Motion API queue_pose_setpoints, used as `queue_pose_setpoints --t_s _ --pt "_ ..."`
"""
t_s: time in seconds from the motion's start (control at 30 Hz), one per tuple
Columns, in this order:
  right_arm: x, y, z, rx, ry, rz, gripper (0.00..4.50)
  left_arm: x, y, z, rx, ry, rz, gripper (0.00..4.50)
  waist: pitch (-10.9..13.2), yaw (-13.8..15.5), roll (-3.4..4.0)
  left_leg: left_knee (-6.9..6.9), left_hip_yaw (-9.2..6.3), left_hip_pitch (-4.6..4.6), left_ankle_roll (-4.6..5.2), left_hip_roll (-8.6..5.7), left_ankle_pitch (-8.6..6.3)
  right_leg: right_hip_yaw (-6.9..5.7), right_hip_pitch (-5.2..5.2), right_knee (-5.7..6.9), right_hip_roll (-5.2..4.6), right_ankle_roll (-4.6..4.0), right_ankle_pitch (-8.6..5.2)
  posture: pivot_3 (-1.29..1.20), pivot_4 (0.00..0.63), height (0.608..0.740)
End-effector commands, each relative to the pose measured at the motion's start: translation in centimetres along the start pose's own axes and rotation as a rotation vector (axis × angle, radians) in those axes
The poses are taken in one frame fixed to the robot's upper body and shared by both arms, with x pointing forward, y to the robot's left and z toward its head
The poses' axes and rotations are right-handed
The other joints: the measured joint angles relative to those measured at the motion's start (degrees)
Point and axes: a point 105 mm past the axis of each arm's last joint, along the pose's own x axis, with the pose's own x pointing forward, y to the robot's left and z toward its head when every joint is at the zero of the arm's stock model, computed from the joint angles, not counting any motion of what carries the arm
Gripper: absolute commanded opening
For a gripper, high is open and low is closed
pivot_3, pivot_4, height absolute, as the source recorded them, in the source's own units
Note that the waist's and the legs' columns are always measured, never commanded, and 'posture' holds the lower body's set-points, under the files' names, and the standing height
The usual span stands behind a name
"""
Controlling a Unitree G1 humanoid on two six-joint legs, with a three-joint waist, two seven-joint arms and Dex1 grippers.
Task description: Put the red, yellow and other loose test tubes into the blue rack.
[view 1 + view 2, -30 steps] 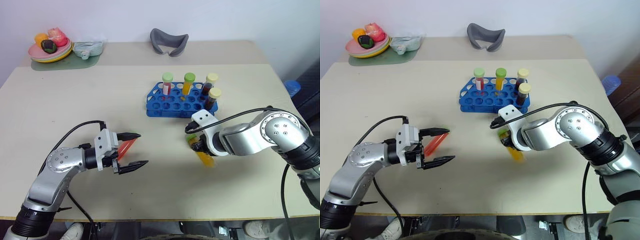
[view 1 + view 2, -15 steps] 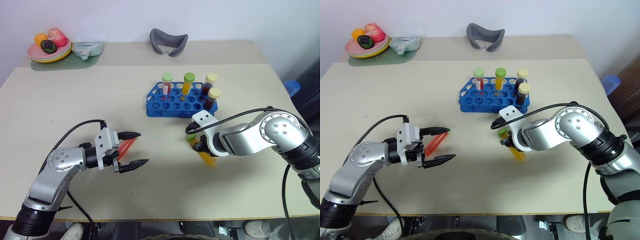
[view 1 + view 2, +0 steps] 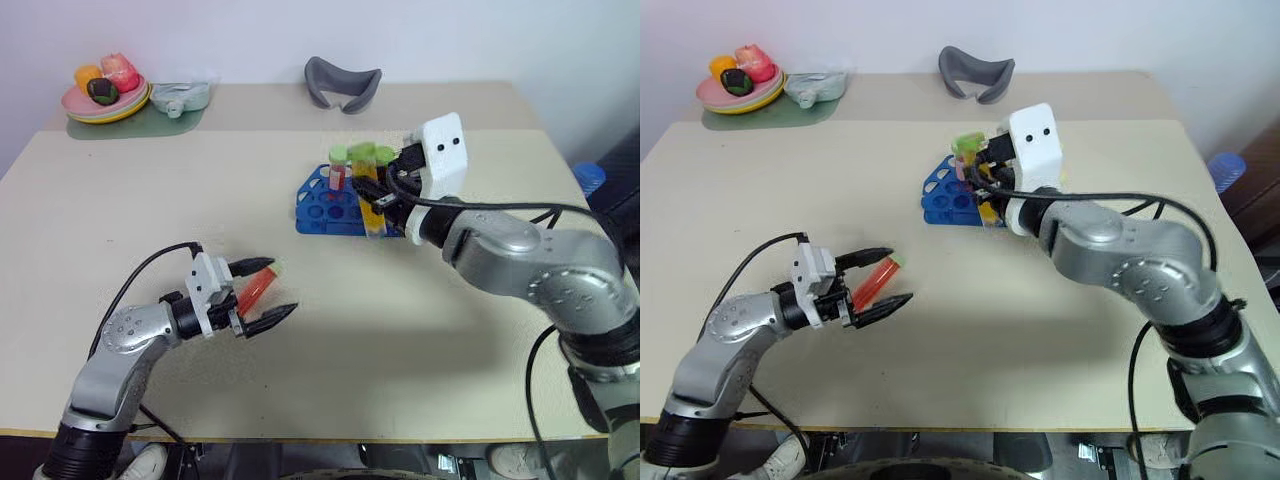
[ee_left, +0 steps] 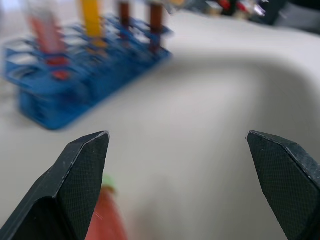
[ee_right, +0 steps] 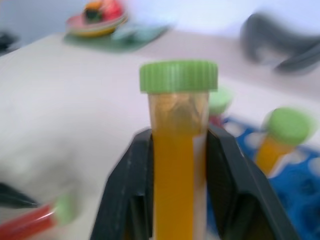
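right gripper: clamped on the yellow tube, one black finger on each side of it; in the left eye view it sits in the upper middle of the frame, raised over the near edge of the blue rack.
yellow tube: upright in that grip, green cap on top, yellow-orange liquid filling most of it; off the table.
left gripper: fingers spread wide, holding nothing; lower left of the left eye view, low over the table.
red tube: lies on the table between the two spread fingers of the left gripper, green cap pointing toward the rack; whether a finger touches it cannot be told.
blue rack: upper middle of the table, partly hidden by the right gripper; tubes stand upright in its holes, among them one with a green cap and red liquid.
plate: upper left corner, with fruit on it, a pale green object just beside it.
grey curved object: top centre, at the far edge of the table.
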Motion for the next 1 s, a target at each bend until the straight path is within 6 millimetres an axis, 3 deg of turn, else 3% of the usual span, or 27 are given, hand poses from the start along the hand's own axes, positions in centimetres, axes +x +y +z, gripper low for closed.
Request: queue_pose_setpoints --t_s 0.03,0.2,0.73,1.0 --pt "0.8 -1.2 0.0 -0.078 -0.183 -0.093 0.79 0.5 1.6 1.7 0.011 -0.089 0.078 4.50 0.0 -0.3 0.02 0.02 0.01 -0.01 -0.02 0.00 0.01 0.02 -0.01 0.04 -0.01 0.00 0.00 0.00 0.150 0.740" --pt "1.7 -1.5 -1.5 -0.113 -0.267 -0.137 0.79 0.9 2.1 3.2 -0.084 -0.213 0.102 4.50 0.0 -0.5 0.05 -0.08 0.04 -0.01 -0.04 0.01 0.02 0.04 -0.11 0.04 0.00 0.00 0.00 0.00 0.150 0.740" --pt "2.3 -2.4 -5.0 -0.091 -0.271 -0.204 0.79 0.8 1.1 2.7 -0.055 -0.171 0.069 4.50 0.0 -0.4 0.05 -0.04 0.04 0.02 -0.09 -0.01 0.05 0.04 -0.05 0.09 -0.03 0.00 0.01 0.00 0.150 0.740" --pt "2.6 -2.5 -5.8 -0.074 -0.264 -0.212 0.79 0.7 1.1 2.4 -0.052 -0.158 0.058 4.50 0.0 -0.4 0.06 -0.03 0.04 0.05 -0.11 -0.01 0.06 0.04 -0.03 0.11 -0.03 0.00 0.01 0.00 0.150 0.740"
